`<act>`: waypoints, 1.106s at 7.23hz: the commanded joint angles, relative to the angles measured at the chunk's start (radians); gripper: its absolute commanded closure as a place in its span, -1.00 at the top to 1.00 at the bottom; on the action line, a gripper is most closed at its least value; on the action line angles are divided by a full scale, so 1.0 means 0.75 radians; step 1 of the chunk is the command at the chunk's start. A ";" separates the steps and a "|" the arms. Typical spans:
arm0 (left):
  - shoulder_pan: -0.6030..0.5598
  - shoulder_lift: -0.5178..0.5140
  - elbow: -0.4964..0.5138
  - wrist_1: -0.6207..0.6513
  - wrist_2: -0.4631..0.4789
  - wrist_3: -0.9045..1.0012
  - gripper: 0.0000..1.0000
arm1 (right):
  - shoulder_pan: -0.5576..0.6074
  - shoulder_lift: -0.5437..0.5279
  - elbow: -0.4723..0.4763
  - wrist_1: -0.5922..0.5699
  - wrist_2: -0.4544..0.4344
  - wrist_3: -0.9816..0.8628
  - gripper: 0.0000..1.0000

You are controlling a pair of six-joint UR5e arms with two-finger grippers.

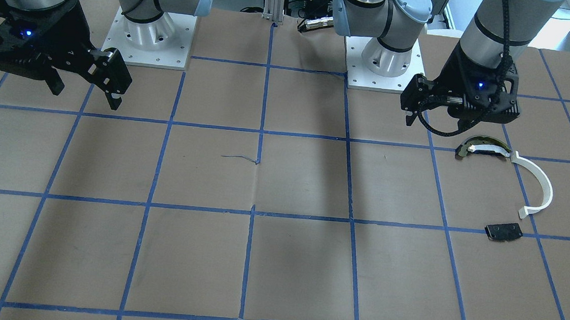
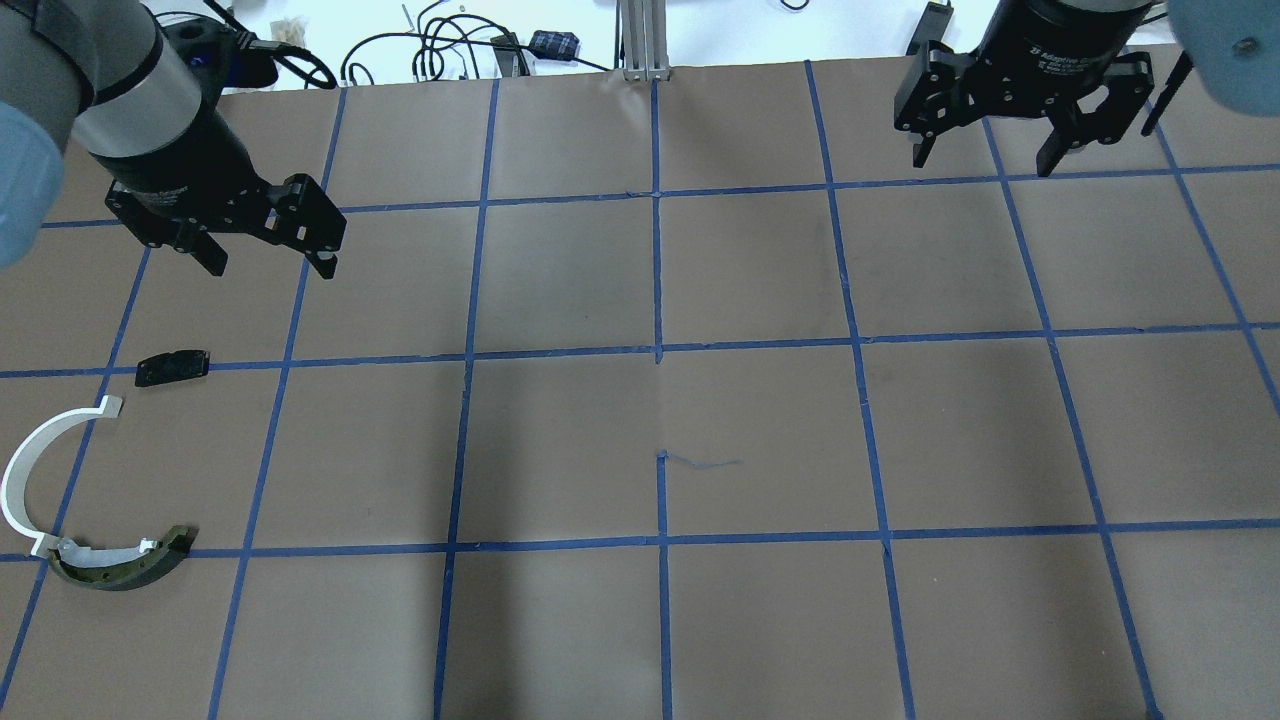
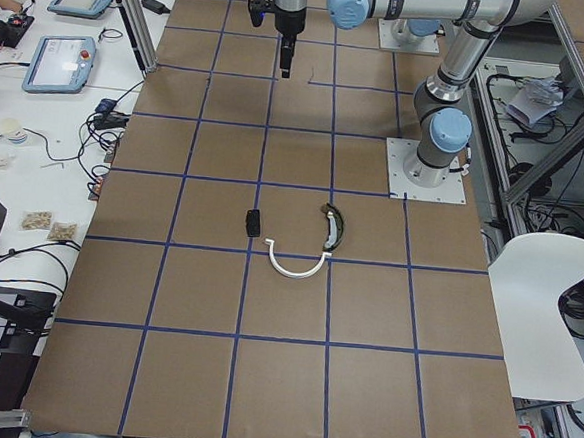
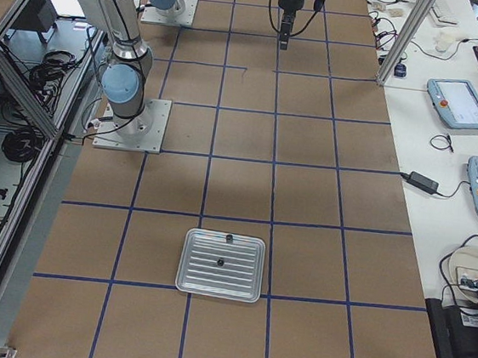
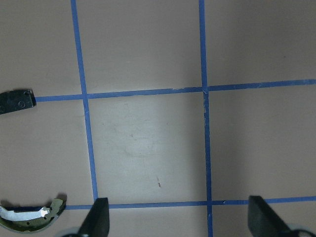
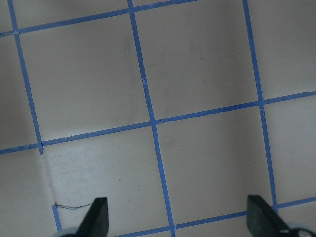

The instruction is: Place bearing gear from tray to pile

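Observation:
A ribbed metal tray shows only in the exterior right view, near the table's right end. Two small dark parts lie on it, too small to tell which is the bearing gear. The pile lies at the robot's left: a white half-ring strip, a dark and cream arc piece and a small black plate. My left gripper hangs open and empty above the table, nearer me than the black plate. My right gripper hangs open and empty at the far right, well away from the tray.
The table is brown paper with a blue tape grid. Both arm bases stand at the robot's edge. Cables and tablets lie off the table's far side. A white chair stands beside the left base.

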 commanded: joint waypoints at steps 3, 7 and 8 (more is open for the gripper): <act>-0.001 0.001 0.003 -0.005 -0.002 -0.004 1.00 | 0.000 0.000 0.000 0.008 -0.022 -0.038 1.00; -0.005 -0.001 0.005 -0.003 -0.016 -0.006 1.00 | -0.236 -0.002 -0.002 0.132 -0.271 -0.530 1.00; -0.005 0.001 0.005 -0.003 -0.016 -0.006 1.00 | -0.350 -0.002 0.010 0.125 -0.269 -0.754 1.00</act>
